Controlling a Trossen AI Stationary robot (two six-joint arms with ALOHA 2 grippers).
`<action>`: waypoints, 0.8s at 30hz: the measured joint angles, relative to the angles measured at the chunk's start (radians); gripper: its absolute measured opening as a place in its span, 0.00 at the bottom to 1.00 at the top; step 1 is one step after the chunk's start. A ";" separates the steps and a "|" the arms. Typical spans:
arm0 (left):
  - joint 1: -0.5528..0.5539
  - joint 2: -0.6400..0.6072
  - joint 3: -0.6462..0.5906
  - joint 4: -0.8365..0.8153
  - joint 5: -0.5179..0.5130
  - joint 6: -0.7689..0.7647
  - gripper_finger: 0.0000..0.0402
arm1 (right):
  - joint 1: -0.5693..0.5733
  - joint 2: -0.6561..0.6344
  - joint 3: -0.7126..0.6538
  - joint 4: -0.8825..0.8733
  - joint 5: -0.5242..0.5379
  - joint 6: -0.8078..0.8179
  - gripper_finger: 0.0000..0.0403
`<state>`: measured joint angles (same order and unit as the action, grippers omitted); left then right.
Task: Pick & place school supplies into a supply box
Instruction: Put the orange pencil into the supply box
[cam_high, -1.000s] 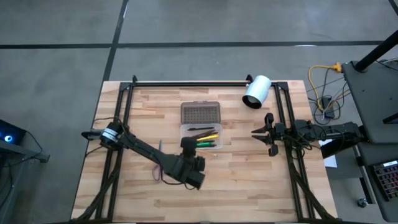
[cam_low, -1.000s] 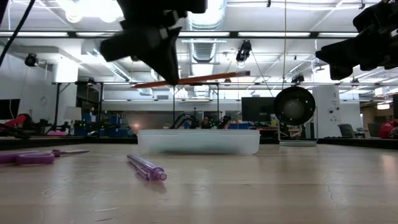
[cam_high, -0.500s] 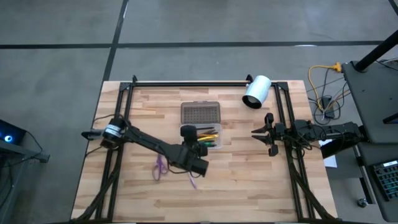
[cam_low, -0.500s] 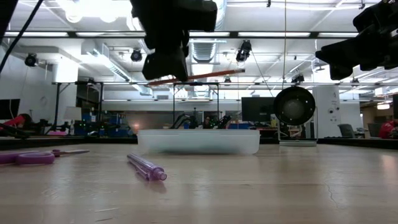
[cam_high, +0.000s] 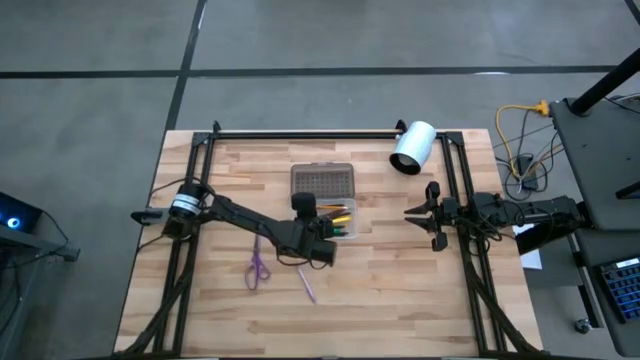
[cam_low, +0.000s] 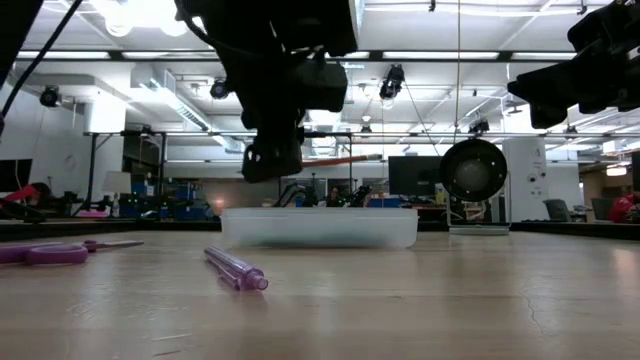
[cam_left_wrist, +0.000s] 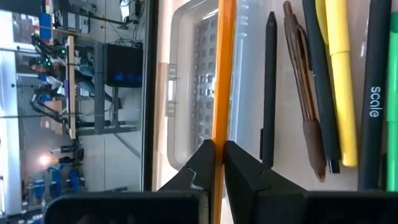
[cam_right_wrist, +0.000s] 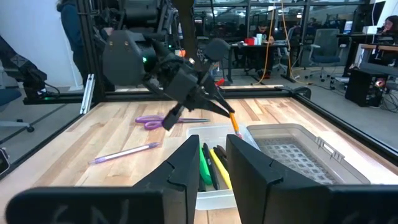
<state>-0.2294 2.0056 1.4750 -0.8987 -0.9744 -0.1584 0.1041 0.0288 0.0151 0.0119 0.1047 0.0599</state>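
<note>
Pinched between the two dark fingers of the left gripper (cam_left_wrist: 217, 163) is a slim orange pencil (cam_left_wrist: 222, 68), its straight shaft running forward from the fingertips over the clear plastic supply box (cam_high: 324, 218); the jaws are closed down to the pencil's width. In the high view the left gripper (cam_high: 312, 228) is seen over the box's near-left part, and in the low view the orange pencil (cam_low: 345, 159) is carried roughly level above the box's frosted wall (cam_low: 320, 227), apart from its rim. Inside the transparent tray several thin round-barrelled pens lie side by side — a black pen (cam_left_wrist: 268, 87), a dark brown pen (cam_left_wrist: 303, 93), a yellow pen (cam_left_wrist: 337, 74) and a dark one printed with pale lettering (cam_left_wrist: 375, 87). The hinged greyish lid (cam_high: 322, 181), patterned with rows of small dots, lies open flat on the far side of the tray. On the pale wood-plank table (cam_high: 400, 290) a translucent purple pen (cam_high: 306, 284) rests well apart from the box on its near side, and purple-handled scissors (cam_high: 257, 265) lie flat to the left of that pen. A smooth white cylinder (cam_high: 412, 147) lies near the far right corner. The right gripper (cam_high: 425, 212) is parked at the right edge of the table, fingers spread and holding nothing.
</note>
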 joint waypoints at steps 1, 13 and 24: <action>0.003 0.000 -0.010 0.022 0.001 0.013 0.01 | 0.000 0.000 0.000 0.000 0.000 0.000 0.17; 0.008 0.001 -0.033 0.114 0.003 0.026 0.01 | 0.000 0.000 0.000 0.000 0.000 0.000 0.20; 0.008 0.008 -0.043 0.119 0.006 0.026 0.02 | 0.000 0.000 0.000 0.000 0.000 0.000 0.18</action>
<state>-0.2218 2.0136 1.4317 -0.7799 -0.9688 -0.1321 0.1040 0.0288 0.0151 0.0118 0.1047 0.0601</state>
